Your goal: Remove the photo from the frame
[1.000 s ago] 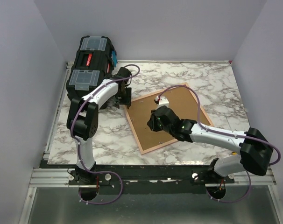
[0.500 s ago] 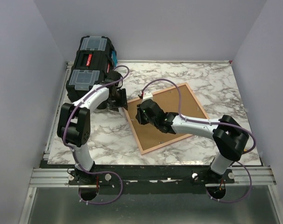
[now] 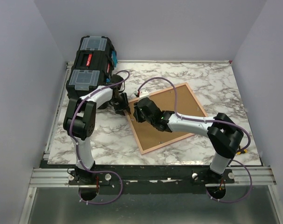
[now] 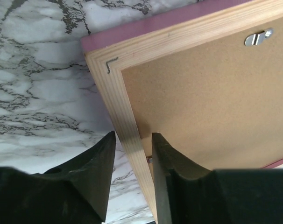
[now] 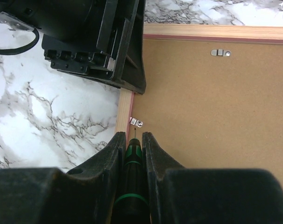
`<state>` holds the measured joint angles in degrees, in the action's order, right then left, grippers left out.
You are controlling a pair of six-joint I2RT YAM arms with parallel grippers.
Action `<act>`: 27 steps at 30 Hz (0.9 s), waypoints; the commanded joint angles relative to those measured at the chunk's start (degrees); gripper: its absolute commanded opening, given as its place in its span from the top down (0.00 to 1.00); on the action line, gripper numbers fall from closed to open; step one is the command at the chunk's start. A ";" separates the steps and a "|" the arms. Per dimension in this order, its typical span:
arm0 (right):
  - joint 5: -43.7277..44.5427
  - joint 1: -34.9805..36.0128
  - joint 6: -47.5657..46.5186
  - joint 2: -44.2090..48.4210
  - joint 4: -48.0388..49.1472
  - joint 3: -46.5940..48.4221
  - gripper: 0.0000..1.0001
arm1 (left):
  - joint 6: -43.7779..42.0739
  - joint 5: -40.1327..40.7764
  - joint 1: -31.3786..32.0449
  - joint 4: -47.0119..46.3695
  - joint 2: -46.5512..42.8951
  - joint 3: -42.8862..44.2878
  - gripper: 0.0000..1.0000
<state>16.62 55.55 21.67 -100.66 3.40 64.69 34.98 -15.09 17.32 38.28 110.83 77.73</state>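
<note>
Two arms meet at the frame's (image 3: 190, 100) corner nearest the black toolbox (image 3: 90, 60), which sits at the far-left corner of the marble tabletop (image 3: 211, 74). The frame lies flat mid-tabletop, turned diagonally, cork-brown back up and pink edge showing. The top view gives only this layout; both sets of fingertips are too small there to read. In the left wrist view the left gripper (image 4: 132, 137) has its fingers (image 4: 100, 163) set narrowly apart astride the pale wooden rail just below the corner. Cannot tell whether they pinch the rail or just sit over it. A metal turn clip (image 4: 257, 38) shows on the backing there. In the right wrist view the right gripper (image 5: 131, 136) is clamped on a green-and-black tool (image 5: 131, 163), whose thin tip is at a second small clip (image 5: 137, 123) on the rail. This view also shows the left gripper's black finger resting on the same rail just beyond.
</note>
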 commanded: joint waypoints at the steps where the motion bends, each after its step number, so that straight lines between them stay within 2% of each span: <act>1: 1.40 0.55 -1.78 -1.58 0.29 2.84 0.99 | 1.67 -1.29 -0.10 0.01 1.78 1.84 0.64; 6: 1.67 0.96 -1.95 -2.08 -0.51 2.60 0.99 | 0.99 -0.17 -0.10 1.00 2.55 2.85 0.69; 11: 0.42 1.25 -1.59 -3.10 -0.01 2.28 0.99 | 0.55 0.82 -0.10 1.33 3.01 3.21 0.80; 15: 1.10 1.49 -1.42 -3.90 0.20 2.29 0.99 | 0.35 1.08 -0.10 1.58 3.17 3.39 0.84; 27: 4.02 1.50 -1.19 -6.79 0.54 3.55 0.99 | -0.09 1.86 -0.01 2.14 2.83 3.72 0.88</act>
<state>17.58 56.64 20.86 -105.08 3.55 66.85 36.10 -14.15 17.32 40.25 113.06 79.94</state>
